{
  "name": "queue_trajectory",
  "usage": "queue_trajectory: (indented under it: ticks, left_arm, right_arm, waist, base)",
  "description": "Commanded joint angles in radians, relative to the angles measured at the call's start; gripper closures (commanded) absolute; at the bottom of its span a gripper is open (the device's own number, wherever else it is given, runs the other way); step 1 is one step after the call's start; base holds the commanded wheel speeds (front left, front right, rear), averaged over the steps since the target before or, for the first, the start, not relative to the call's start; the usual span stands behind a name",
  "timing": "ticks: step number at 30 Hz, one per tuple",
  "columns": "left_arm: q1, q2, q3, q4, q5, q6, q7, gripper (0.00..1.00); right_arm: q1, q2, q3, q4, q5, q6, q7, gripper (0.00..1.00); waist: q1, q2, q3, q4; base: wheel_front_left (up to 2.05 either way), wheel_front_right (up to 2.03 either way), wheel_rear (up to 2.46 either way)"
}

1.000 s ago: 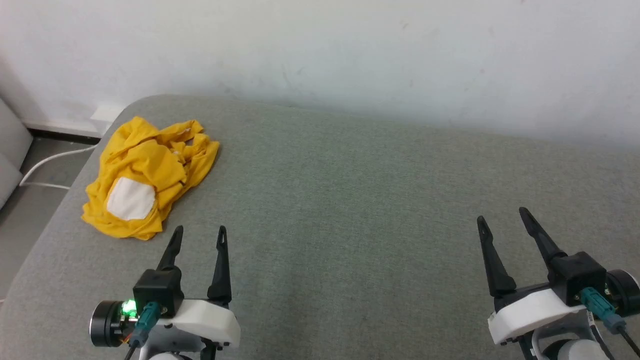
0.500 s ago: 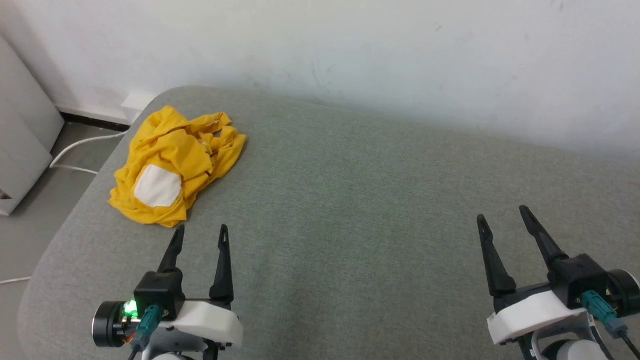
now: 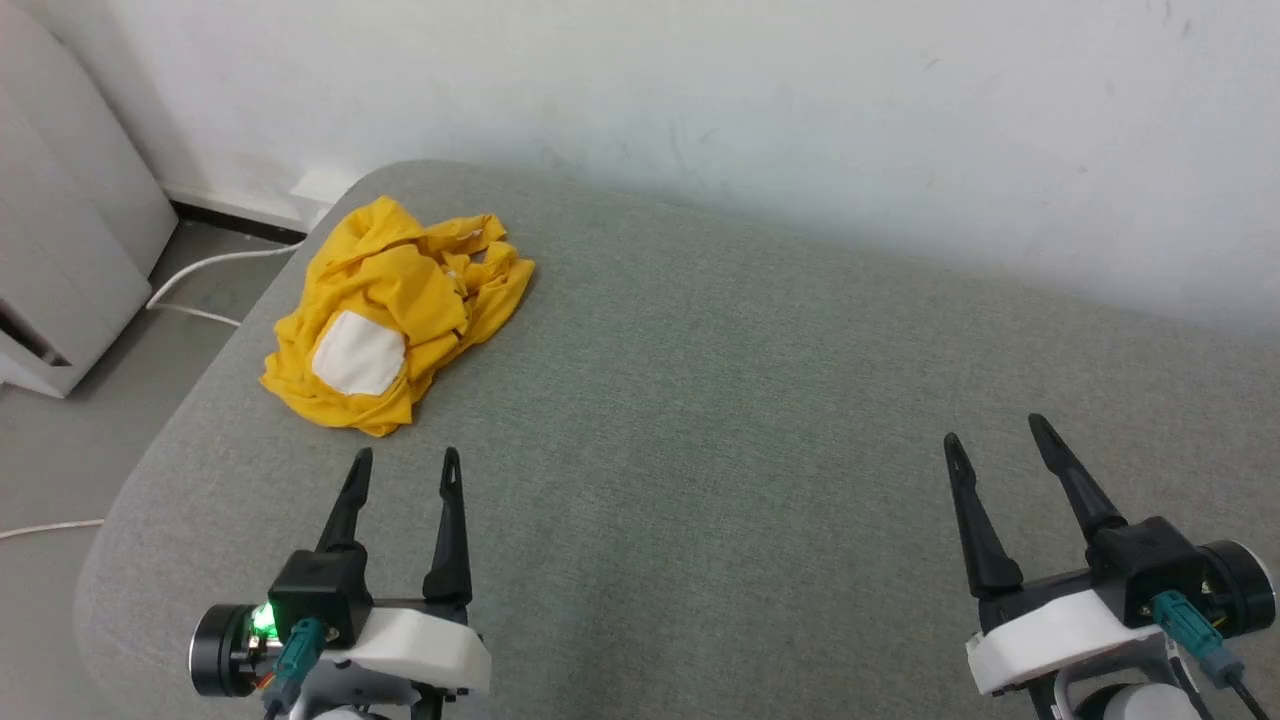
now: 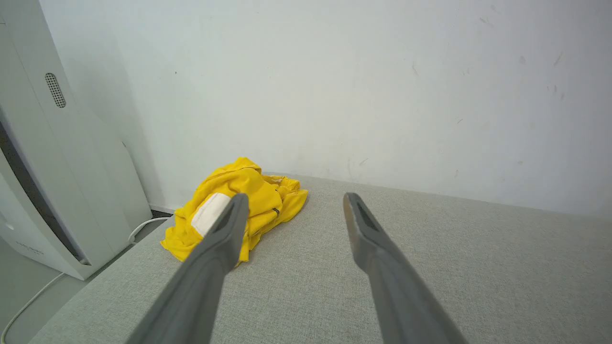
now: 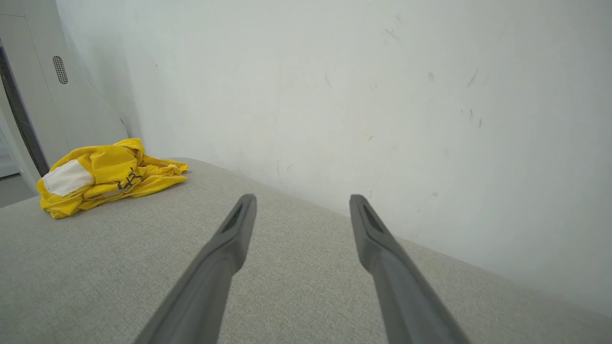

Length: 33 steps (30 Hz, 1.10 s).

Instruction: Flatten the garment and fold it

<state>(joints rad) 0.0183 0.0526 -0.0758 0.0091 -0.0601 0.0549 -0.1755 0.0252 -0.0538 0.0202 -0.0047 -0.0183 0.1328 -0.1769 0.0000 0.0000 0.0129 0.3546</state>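
Observation:
The garment [image 3: 400,300] is a bright yellow shirt with a white patch, crumpled in a heap at the far left corner of the grey-green cushioned surface [image 3: 720,400]. It also lies ahead of the left wrist view [image 4: 267,193] and far to the left in the right wrist view [image 5: 107,174]. My left gripper [image 3: 407,462] hovers just short of the heap's near edge, open and empty [image 4: 294,198]. Far off at the lower right, my right gripper [image 3: 993,428] is open with nothing between its fingers [image 5: 302,199].
A white wall [image 3: 700,110] runs along the back of the surface. Left of the surface stand a white appliance [image 3: 60,260] and a white cable [image 3: 200,290] on the grey floor. The surface's left edge is rounded and drops to the floor.
The head camera has turned left, so the garment sits further right and the appliance has come into view. Both grippers stay open and keep their places in the picture.

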Motion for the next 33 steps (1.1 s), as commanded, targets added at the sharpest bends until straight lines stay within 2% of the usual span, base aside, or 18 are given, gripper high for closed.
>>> queue_trajectory:
  ticks: [1, 33]
  left_arm:
    - [0.007, -0.002, -0.004, -0.002, -0.004, 0.007, -0.008, 0.00]
    - [0.003, -0.002, -0.048, -0.005, -0.038, 0.044, -0.075, 0.00]
  right_arm:
    - [0.007, 0.002, 0.002, 0.002, -0.005, -0.001, -0.007, 0.00]
    - [0.003, 0.003, 0.001, 0.024, -0.016, -0.002, -0.073, 0.00]
  waist:
    - [0.0000, 0.0000, 0.001, 0.006]
    - [0.0000, 0.0000, 0.034, 0.131]
  base:
    - [0.00, 0.00, 0.00]
    - [0.00, 0.00, 0.00]
